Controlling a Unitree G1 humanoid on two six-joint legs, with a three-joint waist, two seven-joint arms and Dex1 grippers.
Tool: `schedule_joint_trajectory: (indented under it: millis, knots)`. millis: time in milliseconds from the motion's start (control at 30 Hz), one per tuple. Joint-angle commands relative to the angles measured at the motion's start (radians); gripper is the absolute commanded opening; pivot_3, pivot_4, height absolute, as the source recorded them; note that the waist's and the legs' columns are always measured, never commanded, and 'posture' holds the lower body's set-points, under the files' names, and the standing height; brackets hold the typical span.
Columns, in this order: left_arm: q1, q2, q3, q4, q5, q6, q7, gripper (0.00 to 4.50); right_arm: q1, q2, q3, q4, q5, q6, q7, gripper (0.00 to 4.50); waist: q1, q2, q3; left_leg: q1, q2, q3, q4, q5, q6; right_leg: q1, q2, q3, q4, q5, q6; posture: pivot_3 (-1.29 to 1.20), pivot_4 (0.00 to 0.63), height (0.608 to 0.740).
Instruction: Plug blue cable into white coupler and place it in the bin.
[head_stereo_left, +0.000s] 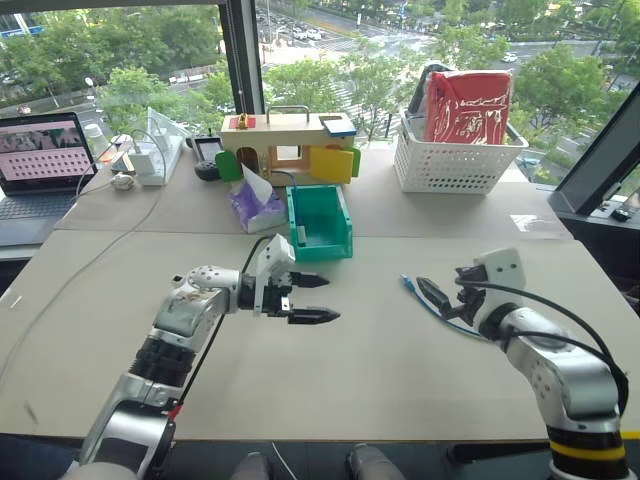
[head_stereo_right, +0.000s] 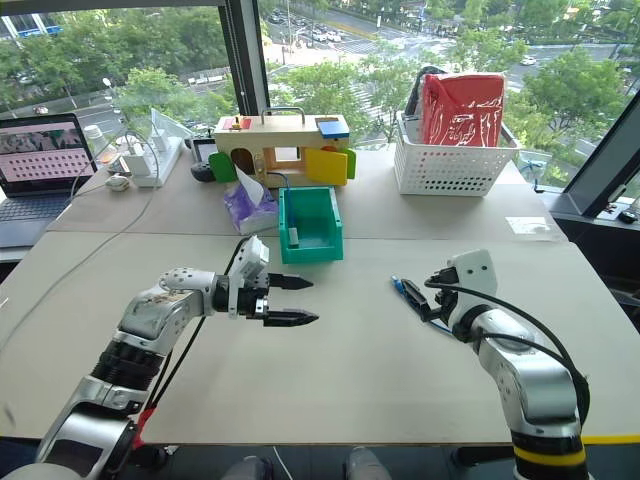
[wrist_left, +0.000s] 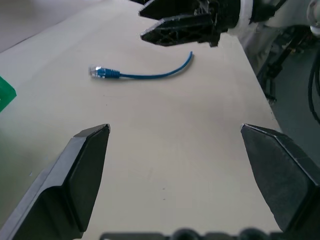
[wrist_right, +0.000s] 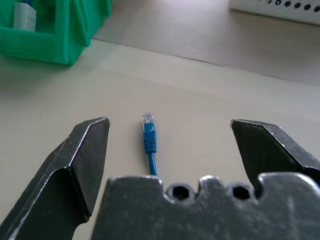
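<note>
Matt beige table (head_stereo_left: 380, 360); glossy green plastic bin (head_stereo_left: 335, 235); smooth blue cable (wrist_left: 145, 76).

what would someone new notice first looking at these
Probably the two open grippers over the pale table: the left gripper mid-table, the right gripper above a blue cable lying loose. Behind them sits a green bin with a white coupler inside.

Office, laptop (head_stereo_left: 40, 165), desks (head_stereo_left: 400, 350), city-view windows (head_stereo_left: 130, 50)
</note>
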Motion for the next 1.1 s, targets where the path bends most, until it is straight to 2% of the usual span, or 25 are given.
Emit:
schedule_joint_trajectory:
  millis: [33,333,433,667,800,967,1100]
  knots:
    - [0.002,0.039,0.003,-0.053,0.044,-0.002,0.037,4.50,-0.077,-0.029,0.065,0.122,-0.025,-0.029,0.093,4.48,0.002,0.000,0.000,0.000,0.000,0.000,0.000,0.000,0.000,0.000,0.000,0.000,0.000,0.000,0.000,0.00,0.150,0.733]
    - [0.051,0.042,0.057,-0.144,0.025,0.072,0.143,4.50,-0.187,-0.041,0.154,0.356,-0.101,-0.114,0.208,4.48,0.009,0.001,0.000,-0.002,0.000,0.000,0.001,0.000,0.000,0.000,-0.001,-0.001,0.000,0.000,0.000,0.00,0.150,0.733]
    - [0.077,0.050,0.058,-0.170,0.038,0.076,0.169,4.50,-0.217,-0.042,0.202,0.460,-0.154,-0.172,0.248,3.81,0.004,0.001,0.000,-0.002,0.000,0.000,0.000,0.000,0.000,0.000,-0.001,-0.001,-0.001,0.000,0.000,0.00,0.150,0.733]
    - [0.068,0.047,0.065,-0.168,0.036,0.062,0.179,4.50,-0.203,-0.039,0.214,0.510,-0.169,-0.244,0.334,1.39,0.003,0.001,0.000,0.000,0.000,-0.001,0.002,0.000,0.000,0.002,-0.001,-0.002,0.000,0.000,0.000,0.00,0.150,0.733]
    - [0.053,0.036,0.052,-0.139,0.045,0.016,0.162,4.50,-0.192,-0.085,0.265,0.436,-0.182,-0.296,0.454,0.09,0.004,0.001,0.000,0.000,0.000,-0.001,0.002,0.000,0.000,0.002,0.000,-0.002,0.000,0.000,0.000,0.00,0.150,0.733]
    - [0.043,0.029,0.034,-0.103,0.052,-0.044,0.120,4.50,-0.176,-0.197,0.346,0.254,-0.181,-0.381,0.678,0.08,0.003,0.002,0.001,-0.001,0.000,-0.001,0.002,0.000,0.000,0.001,0.000,-0.002,0.000,0.000,0.000,0.00,0.150,0.733]
    - [0.048,0.024,0.024,-0.095,0.056,-0.079,0.092,4.50,-0.180,-0.247,0.401,0.173,-0.194,-0.439,0.790,0.08,0.004,0.003,0.002,-0.001,0.000,-0.002,0.002,0.000,0.000,0.001,0.000,-0.002,0.000,-0.001,0.002,0.00,0.150,0.733]
